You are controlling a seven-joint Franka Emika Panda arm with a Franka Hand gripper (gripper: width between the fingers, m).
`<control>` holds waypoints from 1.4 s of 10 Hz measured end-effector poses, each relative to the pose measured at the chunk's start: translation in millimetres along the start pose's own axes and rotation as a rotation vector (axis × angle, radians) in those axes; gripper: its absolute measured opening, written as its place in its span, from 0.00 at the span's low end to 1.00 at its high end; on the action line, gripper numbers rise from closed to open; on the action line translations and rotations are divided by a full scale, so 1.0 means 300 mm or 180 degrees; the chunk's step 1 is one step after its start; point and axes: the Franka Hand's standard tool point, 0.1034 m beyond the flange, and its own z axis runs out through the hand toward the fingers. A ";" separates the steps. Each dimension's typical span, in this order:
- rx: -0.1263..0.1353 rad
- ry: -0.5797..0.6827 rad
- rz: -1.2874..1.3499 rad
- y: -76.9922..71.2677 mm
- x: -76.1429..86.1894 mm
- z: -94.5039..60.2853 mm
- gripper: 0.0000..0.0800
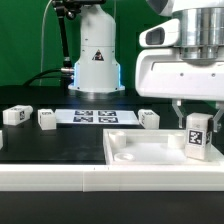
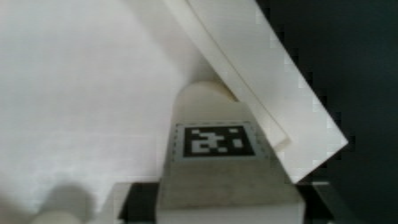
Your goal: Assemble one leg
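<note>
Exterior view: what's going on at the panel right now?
The gripper holds one leg upright over the white panel's end on the exterior view's right. Whether it sits in a socket cannot be told. Three other legs lie loose on the table near the marker board.

Tags and one warning triangle on show, no legible words or numbers anywhere.
Right now on the leg (image 1: pixel 197 137): a black-and-white square tag (image 1: pixel 196 138), seen close in the wrist view as a tag (image 2: pixel 215 140) too blurred to decode. Across the marker board (image 1: pixel 93 117): two rows of similar tags. On the small white posts (image 1: pixel 46 119) beside it: more tags. On the robot base (image 1: pixel 95 35): a triangular warning sign (image 1: pixel 97 57), symbol unreadable.
</note>
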 end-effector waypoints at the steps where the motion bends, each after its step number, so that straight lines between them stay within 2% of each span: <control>1: -0.0029 -0.0003 0.0283 -0.002 0.002 0.001 0.36; 6: 0.0003 -0.0052 0.0863 -0.004 0.004 0.001 0.38; 7: 0.0004 -0.0051 0.0757 -0.004 0.004 0.001 0.63; 8: 0.0007 -0.0051 0.0599 -0.006 0.002 0.001 0.77; 11: 0.0015 -0.0049 -0.0240 -0.014 -0.009 0.000 0.80; 14: -0.0010 -0.0075 -0.1176 -0.017 -0.021 0.003 0.81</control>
